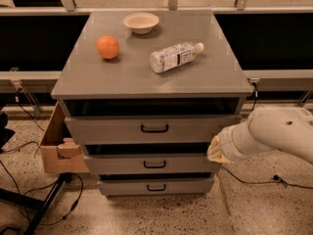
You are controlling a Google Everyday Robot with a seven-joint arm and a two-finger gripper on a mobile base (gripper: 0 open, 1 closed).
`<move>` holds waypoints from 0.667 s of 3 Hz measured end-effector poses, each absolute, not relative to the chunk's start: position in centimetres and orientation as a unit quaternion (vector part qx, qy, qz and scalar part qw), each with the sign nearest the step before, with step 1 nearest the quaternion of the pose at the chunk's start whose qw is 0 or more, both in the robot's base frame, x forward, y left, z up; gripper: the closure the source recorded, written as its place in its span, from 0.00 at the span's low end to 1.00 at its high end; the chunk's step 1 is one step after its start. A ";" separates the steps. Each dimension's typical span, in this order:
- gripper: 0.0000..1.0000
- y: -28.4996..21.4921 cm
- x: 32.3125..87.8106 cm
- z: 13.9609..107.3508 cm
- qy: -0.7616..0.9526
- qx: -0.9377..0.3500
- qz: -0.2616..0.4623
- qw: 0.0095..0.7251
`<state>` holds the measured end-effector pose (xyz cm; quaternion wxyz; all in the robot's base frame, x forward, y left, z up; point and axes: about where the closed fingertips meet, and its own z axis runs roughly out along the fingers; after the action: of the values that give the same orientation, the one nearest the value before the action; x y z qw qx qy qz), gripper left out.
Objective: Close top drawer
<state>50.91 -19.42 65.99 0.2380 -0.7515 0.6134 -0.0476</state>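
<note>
The top drawer [122,129] is the widest of three grey drawers in a grey cabinet. It has a black loop handle [154,128] at the centre of its front. It stands pulled out a little, with a dark gap under the cabinet top, and its inner floor is hidden. My gripper [215,151] is at the end of the white arm [274,133] that comes in from the right. It is at the right end of the drawer fronts, level with the gap between the top and middle drawers.
On the cabinet top [205,80] lie an orange [107,47], a clear plastic bottle [173,57] on its side and a pale bowl [141,22]. An open cardboard box [58,148] stands by the cabinet's left side. Cables and a black stand leg [46,207] cross the speckled floor.
</note>
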 end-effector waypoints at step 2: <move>1.00 -24.5 50.5 82.1 0.582 -0.785 -0.147 0.152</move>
<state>50.53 -24.52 82.12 0.1521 -0.7854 0.5819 -0.1466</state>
